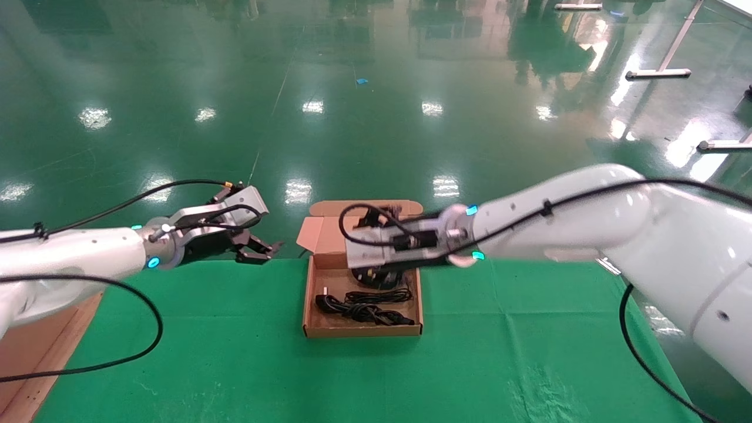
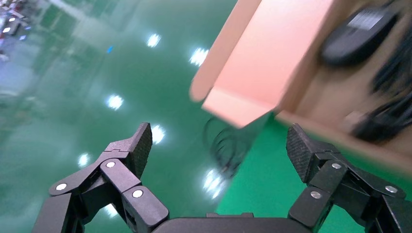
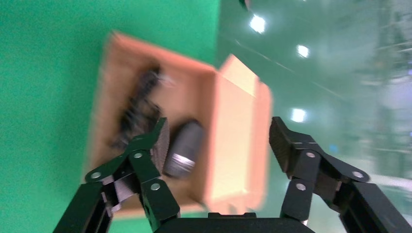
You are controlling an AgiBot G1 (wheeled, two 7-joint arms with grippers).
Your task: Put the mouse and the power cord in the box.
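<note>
The brown box [image 1: 362, 331] lies open on the green table, its lid [image 1: 364, 208] standing up at the far side. The coiled black power cord [image 1: 364, 308] lies inside near the front wall. The black mouse [image 3: 184, 148] with its white label rests inside near the lid, mostly hidden in the head view. My right gripper [image 3: 218, 131] hangs open above the box's back, one finger over the mouse and the other beyond the lid [image 3: 238, 131], holding nothing. My left gripper [image 1: 261, 249] hovers open and empty at the table's far edge, left of the box [image 2: 257, 63].
The green cloth table [image 1: 529, 352] ends just behind the box, with glossy green floor beyond. A large brown carton [image 1: 35, 352] stands at the table's near left. A thin black cable loop [image 2: 226, 145] hangs past the far edge beside the box.
</note>
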